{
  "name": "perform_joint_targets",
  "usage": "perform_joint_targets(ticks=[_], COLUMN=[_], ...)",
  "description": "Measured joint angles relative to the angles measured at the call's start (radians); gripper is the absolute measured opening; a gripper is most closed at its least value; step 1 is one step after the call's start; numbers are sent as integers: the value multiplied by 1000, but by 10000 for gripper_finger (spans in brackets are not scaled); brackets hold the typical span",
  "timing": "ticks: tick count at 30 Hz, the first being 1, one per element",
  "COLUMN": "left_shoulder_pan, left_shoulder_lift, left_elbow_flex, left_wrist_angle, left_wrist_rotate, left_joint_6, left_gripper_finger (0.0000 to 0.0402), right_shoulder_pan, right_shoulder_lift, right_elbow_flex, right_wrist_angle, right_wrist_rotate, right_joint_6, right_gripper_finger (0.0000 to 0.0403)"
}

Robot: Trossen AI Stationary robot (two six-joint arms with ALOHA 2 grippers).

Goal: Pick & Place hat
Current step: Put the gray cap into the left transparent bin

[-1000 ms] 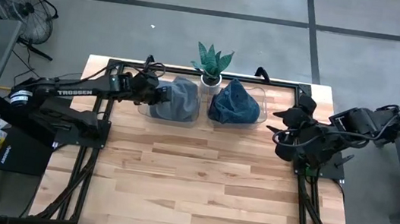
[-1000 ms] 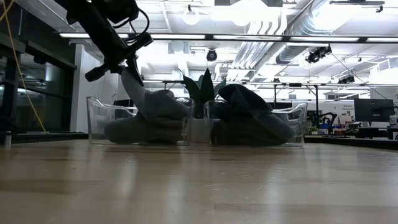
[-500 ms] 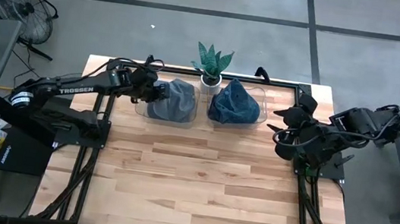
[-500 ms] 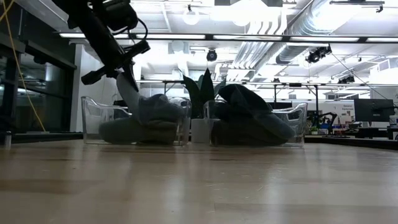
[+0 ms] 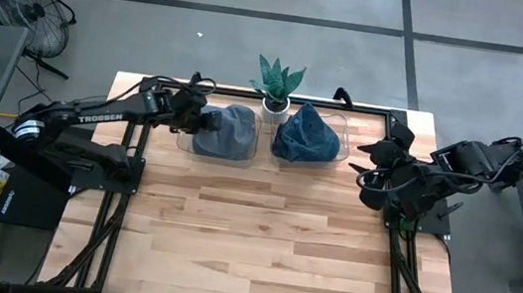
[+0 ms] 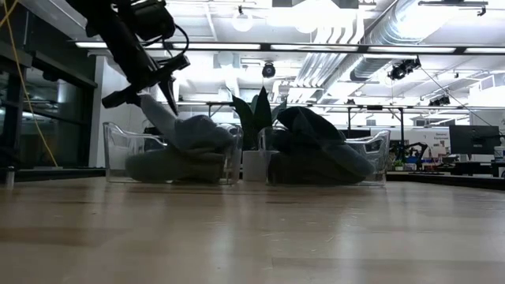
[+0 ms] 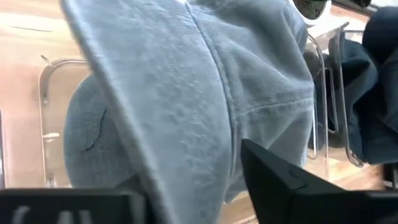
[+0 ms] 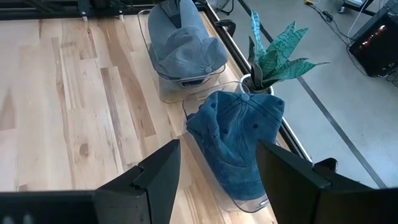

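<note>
A grey hat (image 5: 228, 130) lies in a clear bin (image 6: 117, 150) at the far left of the table, its brim (image 6: 154, 114) sticking up over the rim. My left gripper (image 6: 146, 91) stands open around the brim's top, one finger (image 7: 292, 186) on each side. A blue hat (image 5: 308, 134) fills the neighbouring clear bin (image 6: 379, 158). My right gripper (image 8: 217, 180) hangs open above the table's right side with nothing between its fingers. My left gripper slants down from the left with the grey hat's brim (image 7: 186, 155) in the gap between its open fingers. Whether either finger touches the cloth, I cannot tell. The hat's crown rests in the bin.
A potted plant (image 5: 277, 83) stands between the two bins at the far edge. Black frame rails (image 5: 113, 218) run along the table's left and right sides. The wooden top (image 5: 259, 246) in front of the bins is bare.
My left gripper's fingers have spread apart around the brim. The brim, held upright half a second ago, now leans lower toward the table's left. Before that, the bin slid a little toward the left with the hat.
</note>
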Motion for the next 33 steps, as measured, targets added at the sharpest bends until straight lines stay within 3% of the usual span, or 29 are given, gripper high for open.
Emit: perform_joint_targets(ticks=[7,17,22,28,33], left_shoulder_pan=[0,0,0,0,0], left_shoulder_lift=[-47,-199,-252,-256,-256], left_elbow_flex=[0,0,0,0,1], left_wrist_angle=[-49,-138,-104,-82,-160], left_wrist_rotate=[-2,-107,-102,-56,-88], left_joint_6=[8,26,53,86,83], left_gripper_finger=[209,216,164,22,17], right_shoulder_pan=[0,0,0,0,0], right_shoulder_lift=[0,7,35,79,86], right_elbow_flex=[0,0,0,0,0], right_wrist_angle=[0,0,1,1,0], right_wrist_rotate=[-16,-6,9,13,8], right_joint_6=[6,8,5,-3,7], right_gripper_finger=[204,204,204,204,204])
